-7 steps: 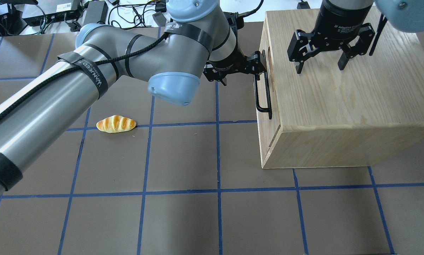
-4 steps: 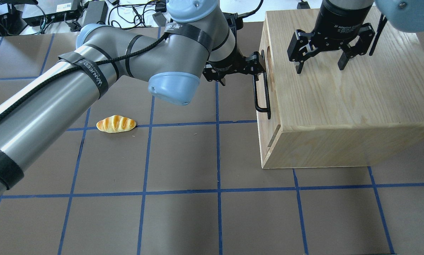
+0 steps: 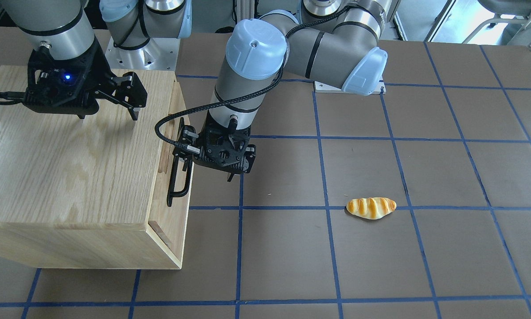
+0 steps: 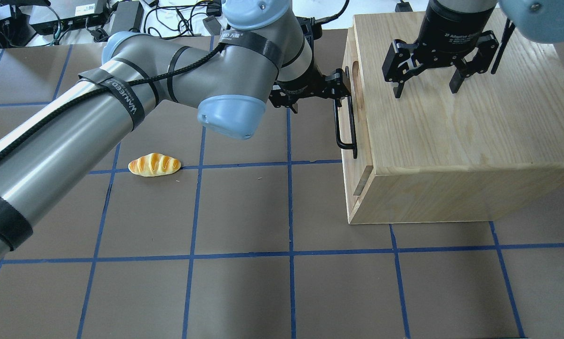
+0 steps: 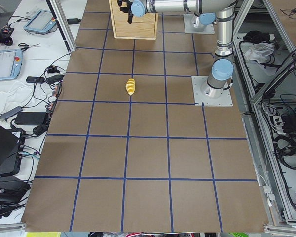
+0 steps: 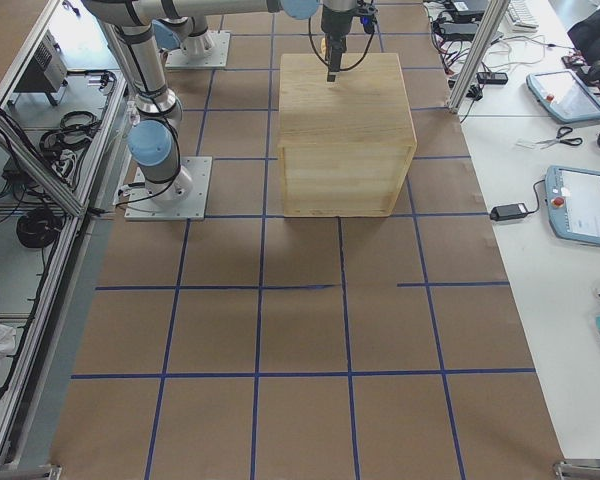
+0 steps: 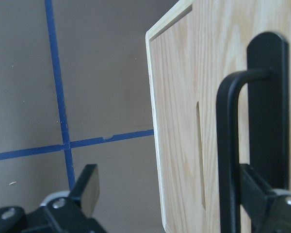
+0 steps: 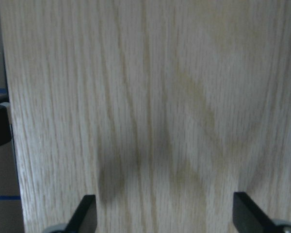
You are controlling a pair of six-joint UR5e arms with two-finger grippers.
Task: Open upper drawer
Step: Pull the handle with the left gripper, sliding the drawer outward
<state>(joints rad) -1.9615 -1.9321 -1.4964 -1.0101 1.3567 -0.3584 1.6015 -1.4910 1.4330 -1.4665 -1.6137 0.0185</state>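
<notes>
My spread left pincer (image 4: 318, 95) has one finger behind the near-to-far bar handle (image 7: 228, 155); the upper drawer (image 7: 179, 97) lies right of it.

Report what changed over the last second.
The upper drawer has slid a little further out of the cabinet, toward the left of the overhead view. The left gripper, one finger hooked behind the handle, drew back with it. Nothing was gripped or released. The right gripper stayed open over the cabinet top, and the bread roll did not move.
</notes>
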